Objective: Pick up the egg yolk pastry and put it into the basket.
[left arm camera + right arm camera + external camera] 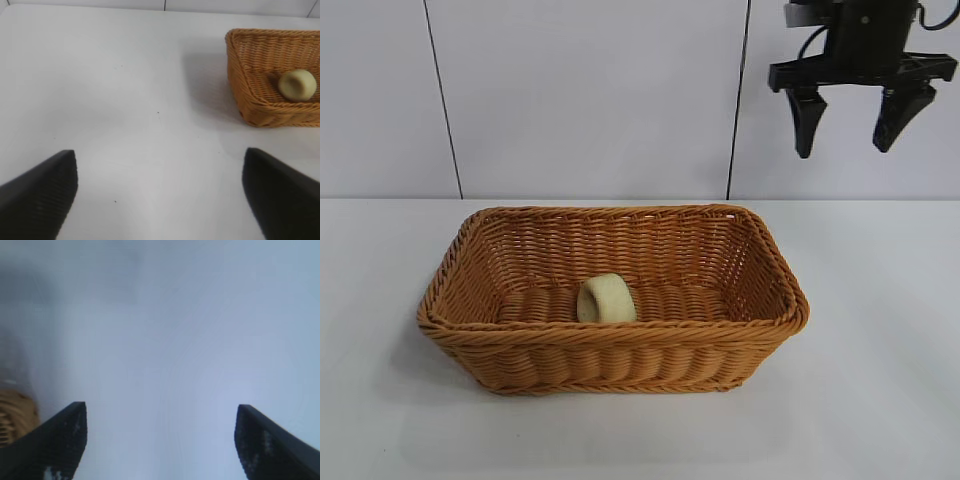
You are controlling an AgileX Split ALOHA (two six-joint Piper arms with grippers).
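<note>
1. The egg yolk pastry [606, 299] already sits on edge inside the basket [620, 345], centre frame, leaning by the near wall.
2. Right gripper [861, 122], upper right, hangs clear with jaws apart and empty.
3. Left gripper [160, 195] is spread over bare table [125, 90].
4. Best move: retreat without clipping the rim.

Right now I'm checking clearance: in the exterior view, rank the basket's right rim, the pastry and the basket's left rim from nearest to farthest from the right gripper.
1. Right braided rim of the orange-brown woven wicker basket, below the raised right gripper, whose jaws are open.
2. Pale cream-yellow rounded egg yolk pastry, mid-basket.
3. Left rim, far side.
</note>
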